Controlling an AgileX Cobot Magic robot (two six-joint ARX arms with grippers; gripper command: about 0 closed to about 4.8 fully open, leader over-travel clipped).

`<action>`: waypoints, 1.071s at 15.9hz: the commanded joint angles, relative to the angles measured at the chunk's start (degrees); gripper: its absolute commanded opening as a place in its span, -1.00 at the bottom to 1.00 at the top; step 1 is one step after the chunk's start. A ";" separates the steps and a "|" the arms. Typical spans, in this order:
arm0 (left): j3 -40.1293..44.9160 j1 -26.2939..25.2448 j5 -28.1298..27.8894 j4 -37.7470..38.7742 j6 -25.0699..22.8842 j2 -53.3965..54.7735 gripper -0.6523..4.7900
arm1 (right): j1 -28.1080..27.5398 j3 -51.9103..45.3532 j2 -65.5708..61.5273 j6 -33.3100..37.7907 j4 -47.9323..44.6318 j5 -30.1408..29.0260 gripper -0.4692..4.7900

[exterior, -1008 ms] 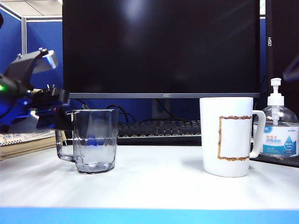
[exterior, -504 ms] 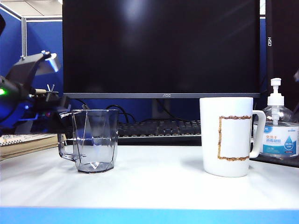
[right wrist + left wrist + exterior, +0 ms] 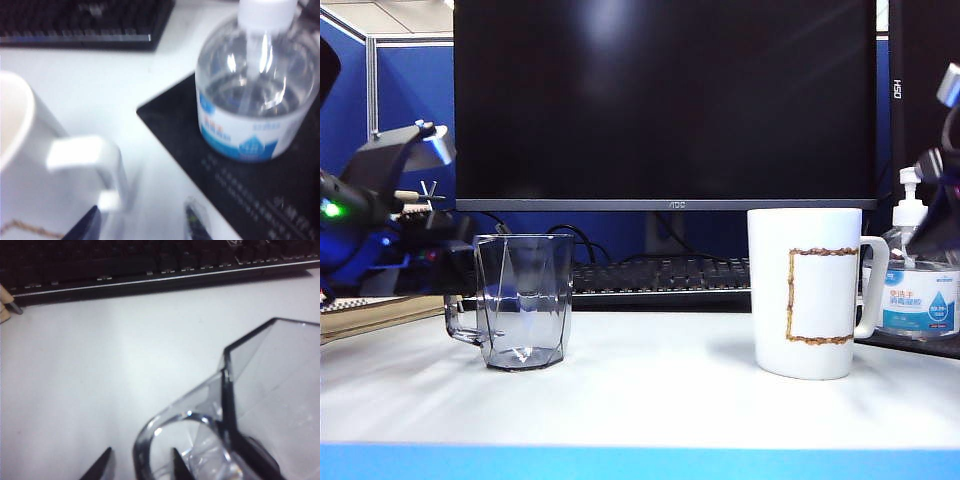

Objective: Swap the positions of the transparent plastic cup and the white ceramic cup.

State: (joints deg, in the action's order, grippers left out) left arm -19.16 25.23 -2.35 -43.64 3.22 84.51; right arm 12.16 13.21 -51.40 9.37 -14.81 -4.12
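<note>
Standing apart on the white table (image 3: 650, 390), the transparent plastic cup (image 3: 523, 300) is left, the white ceramic cup (image 3: 807, 292) right.
Exterior view: the left gripper (image 3: 455, 265) sits at the clear cup's handle; the right gripper (image 3: 945, 205) hangs beside the pump bottle (image 3: 918, 285). Left wrist view: two fingers (image 3: 102, 467) straddle the handle (image 3: 185, 432), one outside, one inside; contact unclear. Right wrist view: jaws part open, empty, beside the mug's handle (image 3: 95, 165).

transparent plastic cup (image 3: 522, 302): clear glossy plastic | white ceramic cup (image 3: 804, 292): glossy ceramic
</note>
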 commanded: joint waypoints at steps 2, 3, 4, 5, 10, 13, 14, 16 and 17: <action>-0.31 -0.04 0.22 -3.67 -0.22 2.56 -0.32 | 0.11 0.35 -0.57 0.07 -3.21 -0.07 0.00; -0.42 -0.04 0.24 -3.72 -0.22 2.56 -0.50 | 0.09 0.35 -1.07 0.04 -3.32 -0.07 0.00; -0.87 -0.04 0.24 -3.63 -0.22 2.56 -0.59 | 0.09 0.35 -2.34 0.04 -3.85 -0.11 0.00; -1.22 -0.04 0.59 -3.61 -0.22 2.56 -0.63 | 0.11 0.35 -3.50 0.04 -4.22 -0.22 0.00; -3.28 -0.04 1.70 -1.05 -0.24 2.58 -0.78 | 0.09 0.39 -10.84 0.04 -11.69 -2.51 0.00; -3.78 -0.04 2.64 -0.13 -0.22 2.60 -0.78 | 0.09 0.48 -14.08 0.07 -14.23 -2.69 0.00; -3.78 -0.04 2.62 -0.13 -0.22 2.60 -0.78 | 0.09 0.50 -15.74 0.07 -14.27 -2.69 0.03; -3.78 -0.04 2.60 -0.11 -0.24 2.60 -0.78 | 0.09 0.50 -17.64 0.07 -15.17 -2.99 0.09; -3.78 -0.04 2.62 0.02 -0.22 2.60 -0.78 | 0.11 0.50 -18.84 0.07 -16.81 -3.69 0.18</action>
State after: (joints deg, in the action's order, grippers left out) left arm -22.68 25.21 -0.08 -42.61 3.03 87.26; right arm 12.16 13.32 -69.80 9.37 -29.04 -7.11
